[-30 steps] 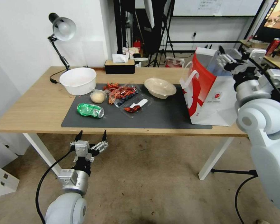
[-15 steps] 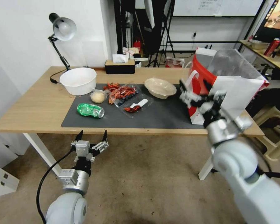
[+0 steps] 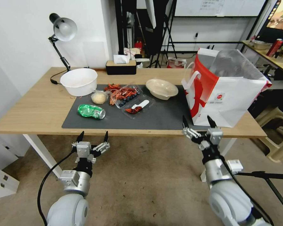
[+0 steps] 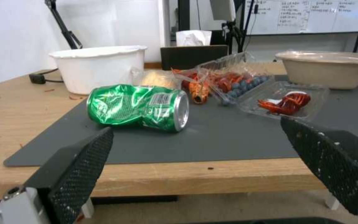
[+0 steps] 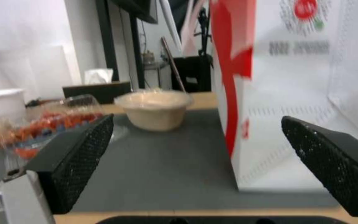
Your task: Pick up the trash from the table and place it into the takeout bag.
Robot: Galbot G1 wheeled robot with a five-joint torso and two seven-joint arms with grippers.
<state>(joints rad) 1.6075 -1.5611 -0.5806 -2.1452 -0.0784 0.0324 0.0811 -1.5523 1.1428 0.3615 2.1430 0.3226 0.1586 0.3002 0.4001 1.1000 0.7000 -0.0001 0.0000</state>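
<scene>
From the head camera we see both tools held just short of the front edge of the tabletop, the left tool in front of the mat's near corner and the right tool just in front of the takeout bag, each with fingers spread apart and empty. We judge that a new pick is being prepared: the crushed green can lies nearest the left tool. In the left wrist view the can lies on its side, so the next move asks for a reach forward over the edge. In the right wrist view the beige bowl stands beside the bag; it is perhaps covered. The white tub and lamp stand behind, not blocking.
</scene>
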